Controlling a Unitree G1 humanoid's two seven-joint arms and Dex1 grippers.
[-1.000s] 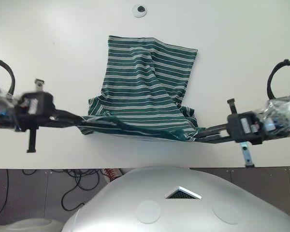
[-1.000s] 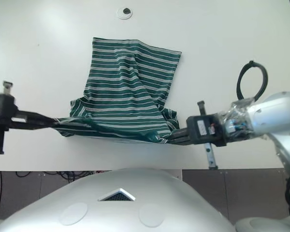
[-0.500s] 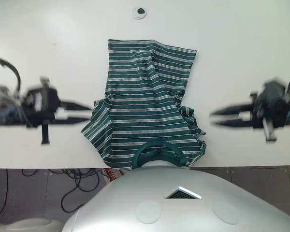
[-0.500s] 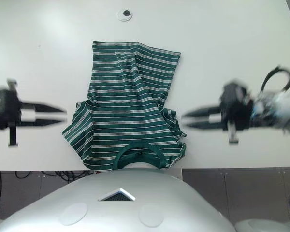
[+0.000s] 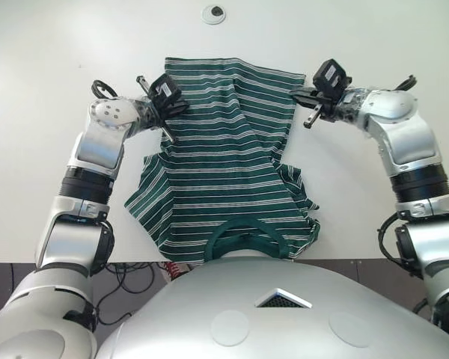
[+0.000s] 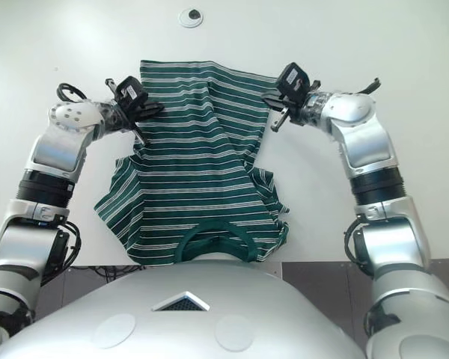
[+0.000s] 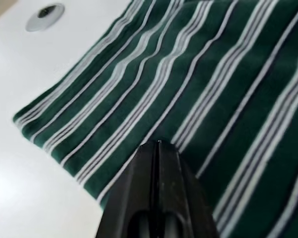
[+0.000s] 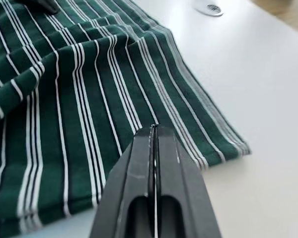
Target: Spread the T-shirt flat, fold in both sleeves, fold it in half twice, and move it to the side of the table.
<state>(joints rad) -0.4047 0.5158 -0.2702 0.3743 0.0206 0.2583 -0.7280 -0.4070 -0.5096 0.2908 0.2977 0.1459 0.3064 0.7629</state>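
A dark green T-shirt (image 5: 224, 161) with white stripes lies on the white table (image 5: 374, 30). Its collar (image 5: 245, 232) is at the near edge and its hem is at the far side; it is creased, with the right sleeve bunched at the side. My left gripper (image 5: 181, 106) rests shut over the shirt's left side, near the far left hem corner (image 7: 25, 119). My right gripper (image 5: 294, 93) is shut at the shirt's right edge, close to the far right hem corner (image 8: 238, 146). In both wrist views the fingers are pressed together with no cloth seen between them.
A round grommet (image 5: 214, 13) sits in the table beyond the hem. The table's front edge runs just below the collar, with cables (image 5: 123, 273) on the floor under it. Bare tabletop lies to the left and right of the shirt.
Both grippers let go of the shirt's near shoulder area, which dropped flat at the front edge. They opened, then moved to the far hem corners and shut.
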